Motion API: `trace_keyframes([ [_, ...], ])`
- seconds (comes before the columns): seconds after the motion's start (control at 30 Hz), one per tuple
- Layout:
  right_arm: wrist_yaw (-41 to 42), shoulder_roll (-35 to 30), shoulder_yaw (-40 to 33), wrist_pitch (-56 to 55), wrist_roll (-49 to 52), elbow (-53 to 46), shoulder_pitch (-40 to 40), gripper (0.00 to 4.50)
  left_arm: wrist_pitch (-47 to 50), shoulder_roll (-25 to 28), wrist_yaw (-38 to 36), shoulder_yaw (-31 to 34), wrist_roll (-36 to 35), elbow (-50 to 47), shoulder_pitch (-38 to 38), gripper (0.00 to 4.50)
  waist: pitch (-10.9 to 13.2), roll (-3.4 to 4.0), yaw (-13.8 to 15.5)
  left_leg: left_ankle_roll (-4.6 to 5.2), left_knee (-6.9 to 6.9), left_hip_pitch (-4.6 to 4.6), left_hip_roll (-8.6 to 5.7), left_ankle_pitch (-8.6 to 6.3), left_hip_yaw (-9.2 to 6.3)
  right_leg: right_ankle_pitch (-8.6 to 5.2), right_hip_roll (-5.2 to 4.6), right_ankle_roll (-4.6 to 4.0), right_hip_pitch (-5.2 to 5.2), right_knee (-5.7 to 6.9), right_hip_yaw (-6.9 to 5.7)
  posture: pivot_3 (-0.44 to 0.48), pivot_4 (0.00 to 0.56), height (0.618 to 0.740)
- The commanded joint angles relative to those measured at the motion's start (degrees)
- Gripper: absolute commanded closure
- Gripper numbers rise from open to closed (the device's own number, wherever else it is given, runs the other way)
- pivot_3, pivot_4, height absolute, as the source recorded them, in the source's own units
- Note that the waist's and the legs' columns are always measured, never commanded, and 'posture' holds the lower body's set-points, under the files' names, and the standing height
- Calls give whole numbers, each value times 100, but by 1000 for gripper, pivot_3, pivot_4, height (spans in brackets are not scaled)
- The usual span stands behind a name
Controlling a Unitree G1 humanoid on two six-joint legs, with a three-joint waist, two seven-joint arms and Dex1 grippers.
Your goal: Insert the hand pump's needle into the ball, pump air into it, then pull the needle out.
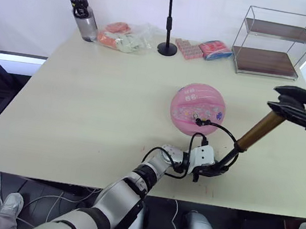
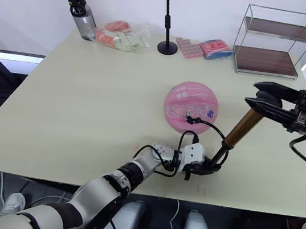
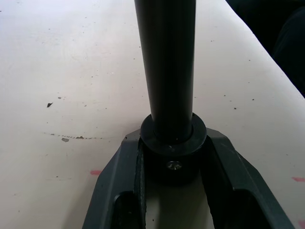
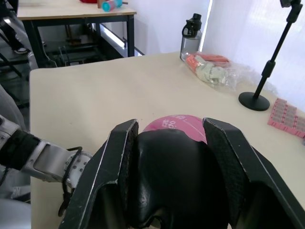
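A: What are the grippers doing?

B: The left gripper [image 1: 209,170] sits low at the table's [image 1: 84,110] front edge, its two black fingers clamped on the black foot of the hand pump [image 1: 252,135]. In the left wrist view that foot collar is wedged between the fingers [image 3: 116,191], resting on the tabletop. The right gripper [image 1: 279,101] is up near the right edge, its fingers closed on the black T-handle at the pump's raised end; the right wrist view shows the handle filling the gap between them.

A: How does the pump lie?

B: Tilted: foot down by the front edge, bronze-gold cylinder rising toward the right edge. Its thin black hose [image 1: 220,128] loops from the foot up to the ball [image 1: 197,108], where its tip meets the near side of the ball.

A: And the ball?

B: Pink, round, roughly mid-table, a bit toward the right and just behind the left gripper.

A: Anything else?

B: Along the back edge: a water bottle [image 1: 83,16] near the back left corner, a clear bag of packets [image 1: 124,36], a black stand [image 1: 170,19], pink packets [image 1: 189,48], and a two-tier wire shelf [image 1: 274,43] at the back right corner.
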Motion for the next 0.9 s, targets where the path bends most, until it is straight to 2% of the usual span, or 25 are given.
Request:
trace_keyframes([
  [0.03,-49,245,344,-437,-601,-106,378,2751,215,154,14,-132,276,376,207,3423,-4,-5,-9,0,0,7,1,0,-1,0,3,0,6,0,-1,0,150,740],
  [0.2,-64,897,783,-1248,-1230,144,885,2751,208,150,40,-135,277,372,228,3423,-31,-37,-11,0,3,16,7,0,-4,0,21,-1,13,0,1,0,150,740],
  [0.47,-78,1317,1596,-2714,-2608,897,1349,2751,215,138,59,-126,287,388,225,3423,-52,-50,-17,0,2,30,9,0,-2,0,31,-2,24,1,5,0,150,740],
  [0.63,-100,1467,1614,-2917,-2449,880,1410,2751,215,154,38,-123,297,387,223,3423,-59,-47,-20,-1,3,36,9,0,2,2,32,-5,26,1,10,0,150,740],
  [0.9,274,952,696,-2124,-1101,443,945,2751,216,177,28,-112,300,402,204,3423,-50,-34,-1,-1,3,23,10,0,-1,3,30,-7,18,1,9,0,150,740],
])
